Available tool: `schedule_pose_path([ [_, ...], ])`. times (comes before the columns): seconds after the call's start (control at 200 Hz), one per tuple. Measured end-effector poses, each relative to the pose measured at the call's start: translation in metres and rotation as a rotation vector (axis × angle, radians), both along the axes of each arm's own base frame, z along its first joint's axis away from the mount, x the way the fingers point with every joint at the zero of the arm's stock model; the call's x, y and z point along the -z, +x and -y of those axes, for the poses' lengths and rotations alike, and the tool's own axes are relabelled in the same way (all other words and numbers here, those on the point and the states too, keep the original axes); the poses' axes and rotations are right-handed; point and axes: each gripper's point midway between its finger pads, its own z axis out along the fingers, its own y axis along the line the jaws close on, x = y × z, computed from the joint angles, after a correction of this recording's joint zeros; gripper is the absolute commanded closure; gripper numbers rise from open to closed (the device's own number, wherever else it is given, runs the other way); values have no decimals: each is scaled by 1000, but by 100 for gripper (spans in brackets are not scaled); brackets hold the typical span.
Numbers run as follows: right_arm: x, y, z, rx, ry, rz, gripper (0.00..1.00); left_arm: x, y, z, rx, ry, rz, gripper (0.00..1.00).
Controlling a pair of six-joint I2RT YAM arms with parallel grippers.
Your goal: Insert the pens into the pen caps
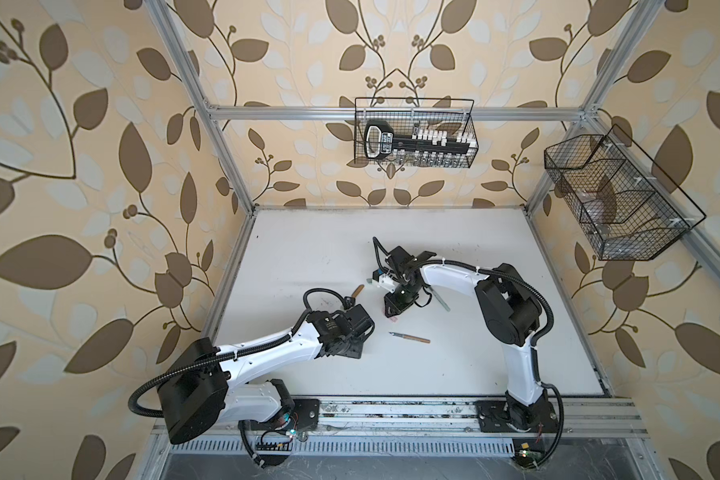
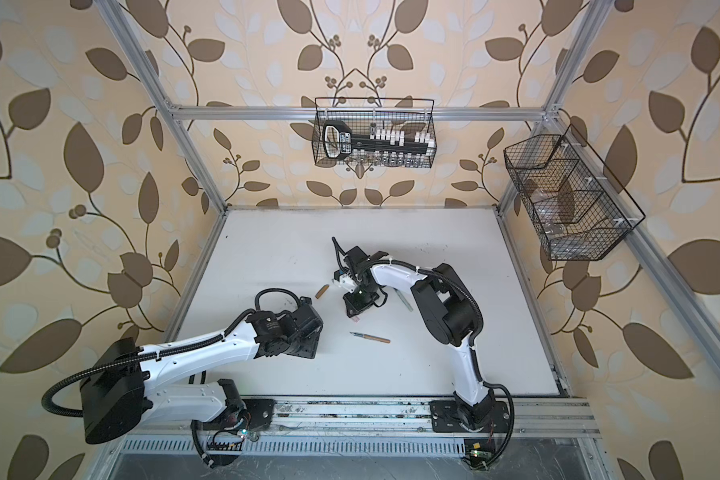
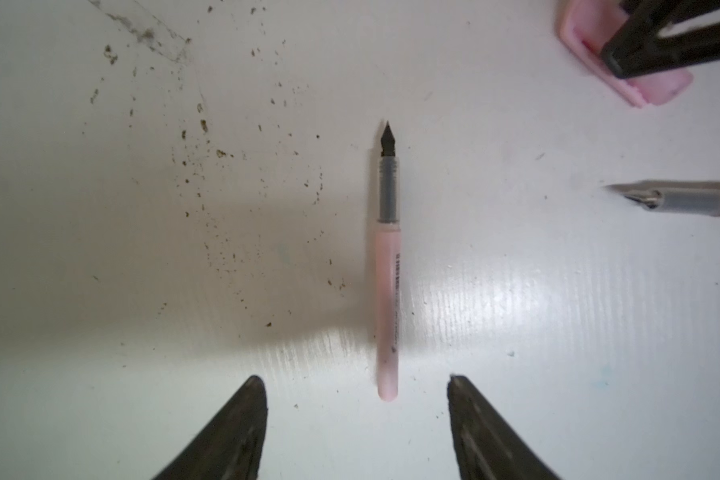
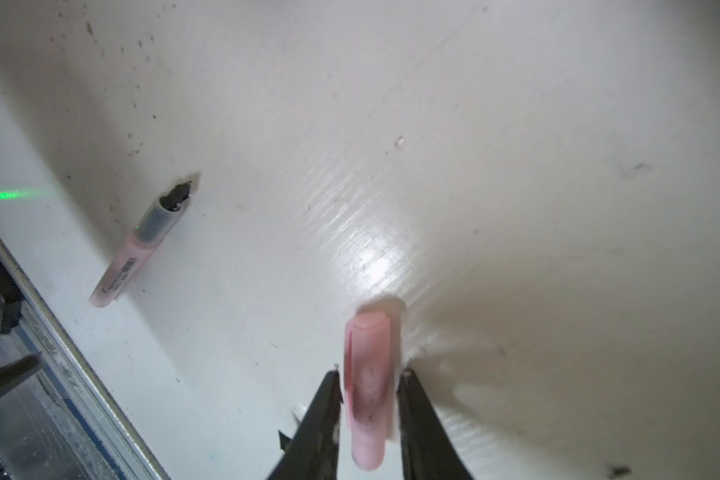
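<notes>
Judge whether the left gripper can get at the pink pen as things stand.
Probably yes: the left gripper is open, the pink pen lies uncovered between its jaws, and the right gripper is away on the pink cap.

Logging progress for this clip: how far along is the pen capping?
Done: no capped pen visible. In hand: nothing yet; right gripper part open around the pink cap, left gripper open over the pink pen. Left: all joins; tan pen and tan cap lie apart, green pen partly hidden.
</notes>
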Motion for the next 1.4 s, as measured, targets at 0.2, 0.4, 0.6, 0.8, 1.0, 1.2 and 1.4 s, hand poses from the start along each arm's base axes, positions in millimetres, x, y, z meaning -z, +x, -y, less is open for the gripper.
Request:
schedule_pose_path([
  [0.2,1,1,-1,-10,0,-10,74,7,-5,-1,-4,-10,-21,32],
  [0.4,1,1,-1,-15,-18,-3,74,10,-10,-3,-18,-26,-33,32],
  [0.6,1,0,-3,-30,-55,16,74,8,-10,0,-27,-52,-33,31],
  [0.8,2,0,-5,-36,-75,34,80,10,-12,-1,-33,-55,-35,31],
  [1.0,1,1,-5,-18,-69,25,86,10,-11,1,-31,-64,-35,32],
  [1.2,-1,4,3,43,-46,16,89,18,-12,5,-24,-61,-62,36],
  [1.4,-17,14,29,176,7,40,90,33,-18,7,1,-17,-128,44],
])
